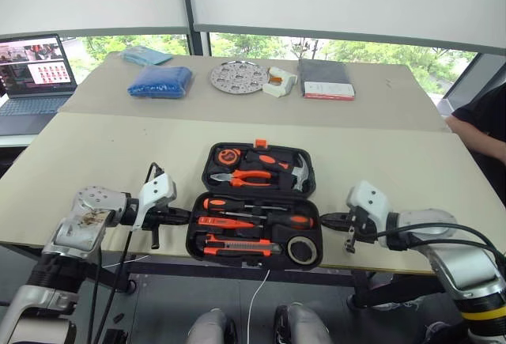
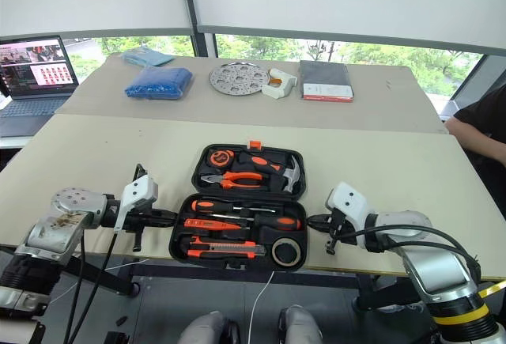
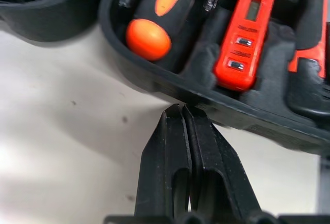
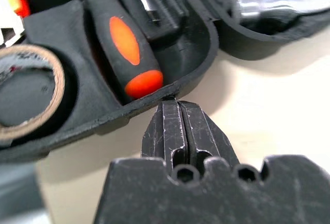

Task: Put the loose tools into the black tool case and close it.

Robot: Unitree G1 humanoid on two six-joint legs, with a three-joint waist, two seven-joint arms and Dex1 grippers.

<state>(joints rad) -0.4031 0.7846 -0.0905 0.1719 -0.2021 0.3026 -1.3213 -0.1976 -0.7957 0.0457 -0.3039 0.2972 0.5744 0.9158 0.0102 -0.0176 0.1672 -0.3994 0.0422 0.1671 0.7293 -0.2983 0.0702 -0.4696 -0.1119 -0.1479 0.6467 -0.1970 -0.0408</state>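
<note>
The black tool case [image 1: 207,158] lies open near the table's front edge. In its near half sit two orange-and-black screwdrivers [image 1: 237,204] [image 1: 277,219], the slim orange tester [image 1: 225,223], the utility knife [image 1: 237,246] and the tape roll [image 1: 302,249]. My left gripper [image 1: 183,217] is shut and empty, with its tips at the left rim of that half. In the left wrist view its tips [image 3: 181,109] meet the case rim [image 3: 206,100] below a screwdriver handle [image 3: 154,23]. My right gripper [image 1: 326,219] is shut and empty at the right rim, by another handle [image 4: 126,49].
A hammer [image 1: 299,172] and pliers [image 1: 249,176] fill the case's far half. On the back table lie a laptop [image 1: 32,71], blue bags [image 1: 160,81], a round perforated plate [image 1: 239,77] and a dark book [image 1: 326,79]. A person's arm [image 1: 482,122] shows at the right edge.
</note>
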